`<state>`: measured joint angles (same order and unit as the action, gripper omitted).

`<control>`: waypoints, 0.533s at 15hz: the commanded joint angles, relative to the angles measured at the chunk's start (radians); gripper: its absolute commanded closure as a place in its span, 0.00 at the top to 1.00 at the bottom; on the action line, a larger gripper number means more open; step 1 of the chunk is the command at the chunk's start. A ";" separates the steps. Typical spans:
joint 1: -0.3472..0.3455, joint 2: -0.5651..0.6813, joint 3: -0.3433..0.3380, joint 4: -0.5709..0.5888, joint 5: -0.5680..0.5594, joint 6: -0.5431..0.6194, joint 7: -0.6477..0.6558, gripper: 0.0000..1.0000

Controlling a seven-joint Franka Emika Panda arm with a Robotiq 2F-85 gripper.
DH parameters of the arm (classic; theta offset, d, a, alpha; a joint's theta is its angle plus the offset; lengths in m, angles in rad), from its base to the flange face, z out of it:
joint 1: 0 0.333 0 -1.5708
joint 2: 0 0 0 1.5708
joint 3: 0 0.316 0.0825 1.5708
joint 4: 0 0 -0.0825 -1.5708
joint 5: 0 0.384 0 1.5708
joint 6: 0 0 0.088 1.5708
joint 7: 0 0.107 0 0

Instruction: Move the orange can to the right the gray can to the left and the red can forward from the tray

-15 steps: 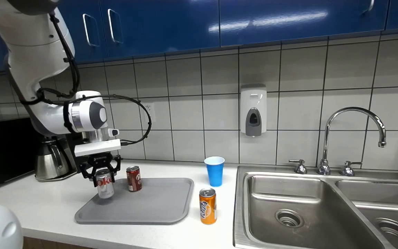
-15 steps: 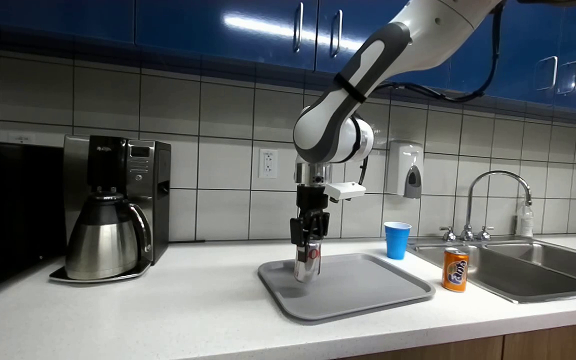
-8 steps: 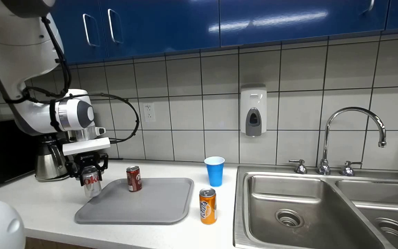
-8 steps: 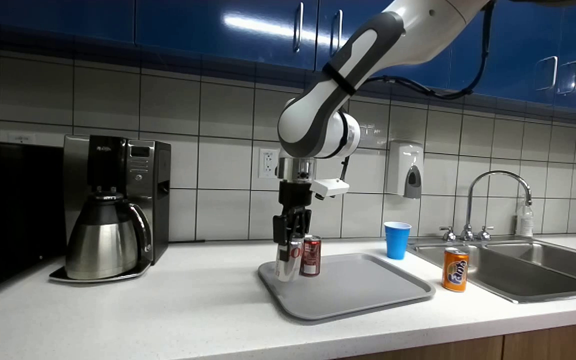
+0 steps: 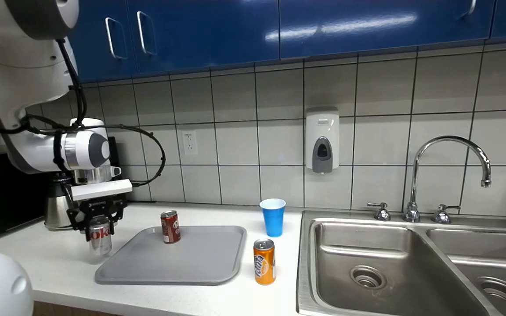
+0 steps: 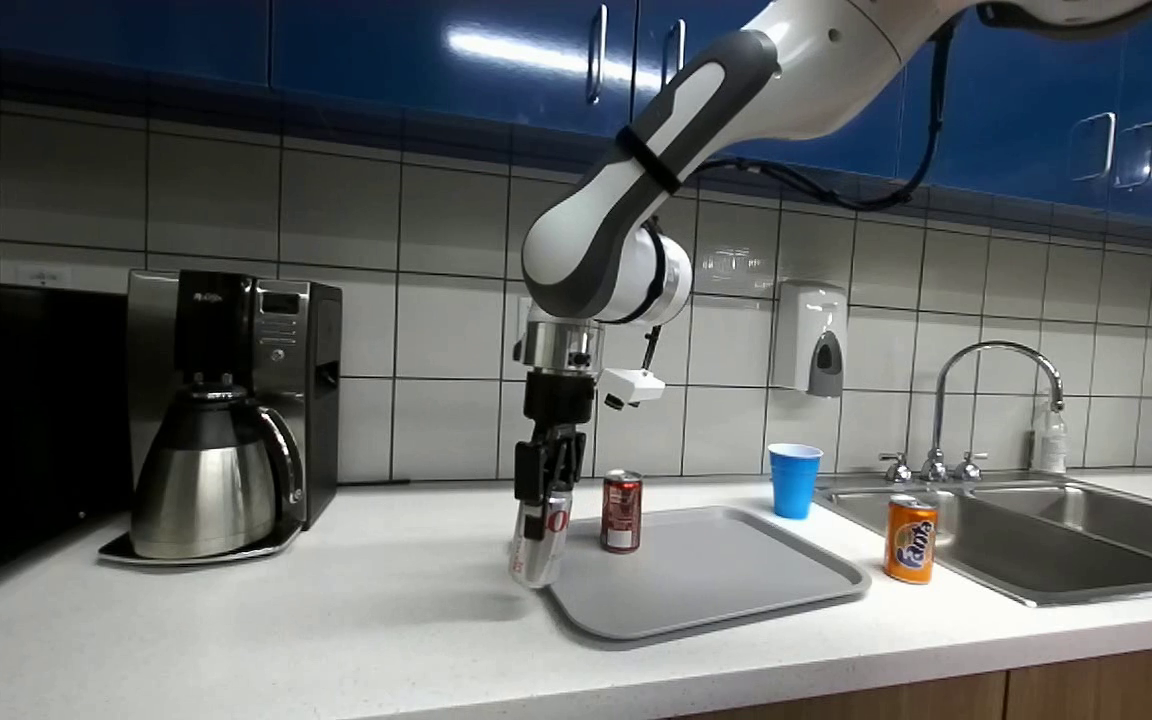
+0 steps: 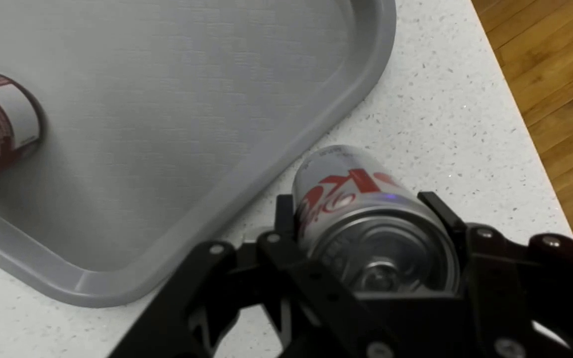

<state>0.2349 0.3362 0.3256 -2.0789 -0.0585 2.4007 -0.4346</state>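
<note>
Just past the tray, the gripper clasps the gray can

Leftmost in both exterior views, a black appliance stands to the left of the gripper. Next comes a coffee maker with its steel carafe, well apart from the gripper on its left in an exterior view.

Then the gripper itself, pointing down, its fingers pressed to either side of the gray can near the top. The can, lettered in red, leans slightly in an exterior view, its base left of its top. It is off the tray, over the worktop, just beside the rim; whether its base touches down I cannot tell.

To the gripper's right lies the tray. The red can stands upright on it, right of the gripper and nearer the tiled wall; the wrist view shows that can only in part, at far left.

Farther right of the gripper, beyond the tray, the orange can stands upright on the worktop, with a blue cup near it, closer to the wall. Well to the gripper's right come a wall-mounted soap dispenser, a steel sink and its curved faucet.
</note>
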 commanded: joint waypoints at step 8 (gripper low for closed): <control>0.045 0.082 -0.003 0.123 -0.102 -0.095 -0.035 0.38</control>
<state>0.2639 0.4038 0.3318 -2.0074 -0.1136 2.3606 -0.4574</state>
